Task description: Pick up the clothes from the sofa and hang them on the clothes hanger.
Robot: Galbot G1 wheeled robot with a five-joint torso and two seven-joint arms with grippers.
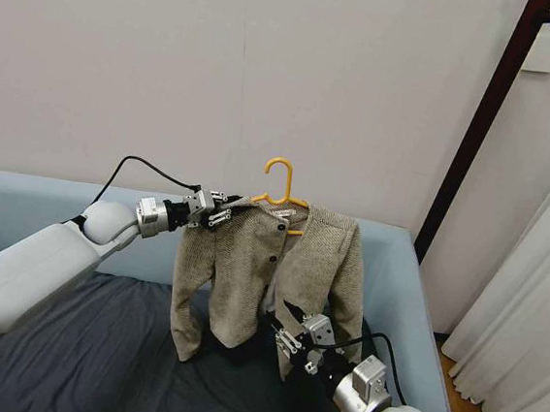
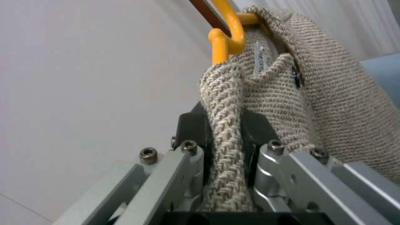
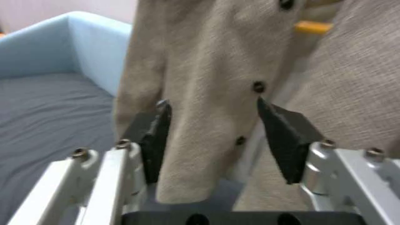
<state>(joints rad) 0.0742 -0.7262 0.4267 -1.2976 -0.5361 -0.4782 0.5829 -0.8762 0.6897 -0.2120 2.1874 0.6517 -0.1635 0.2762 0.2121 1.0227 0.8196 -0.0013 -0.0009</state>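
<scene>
Right now my left claw (image 1: 218,210) is pressed together on a thick fold of the tweed jacket (image 1: 248,281), at the shoulder edge on the left, just beside the collar. From the left wrist, the weave sits squarely between my pads, and the yellow hanger (image 1: 282,182) curves into the cloth just beyond my grip. The jacket hangs in the air above the sofa (image 1: 393,261), over its dark grey cover (image 1: 77,343), with the hanger's hook standing free above the collar and catching on nothing.

My right claw (image 1: 292,329) is low and near, at the jacket's front close to the hem. Its jaws are spread, with the buttoned front edge in the gap ahead of them; whether the pads touch the cloth, I cannot tell.

As I judge it, the step is settling the jacket onto the hanger. To do it well, my left grip must hold firm and level, because it carries the whole weight; any slack and the left shoulder slides off the hanger's arm. My right claw should rise to the jacket's right shoulder, beside the hanger, without dragging the collar off. Pulling hard or sideways risks tipping the hanger out.
</scene>
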